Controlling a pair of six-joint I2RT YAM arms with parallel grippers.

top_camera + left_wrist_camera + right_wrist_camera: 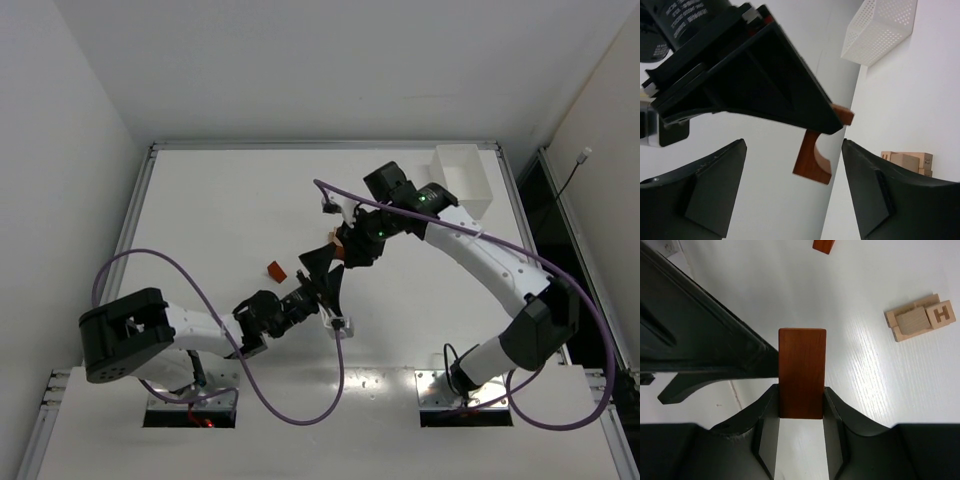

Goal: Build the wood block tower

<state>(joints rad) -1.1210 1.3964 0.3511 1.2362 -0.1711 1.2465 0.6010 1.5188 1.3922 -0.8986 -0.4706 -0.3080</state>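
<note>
A reddish-brown arch block [801,371] hangs above the table, and my right gripper [801,390] is shut on its two flat sides. From the left wrist view the same arch [812,161] pokes out below the right gripper's dark fingers. My left gripper [794,150] stands open around it, with a gap on each side. Overhead, both grippers meet mid-table, the left gripper [328,278] just below the right gripper [345,255]. A low cluster of pale tan wood blocks [920,317], one marked H, lies on the table beyond them and also appears as tan blocks [907,162] past my left gripper's right-hand finger.
Another reddish-brown block [274,269] lies on the table left of the grippers, seen also as the red block [824,245]. A white perforated bin [465,180] stands at the back right. Purple cables loop over the near table.
</note>
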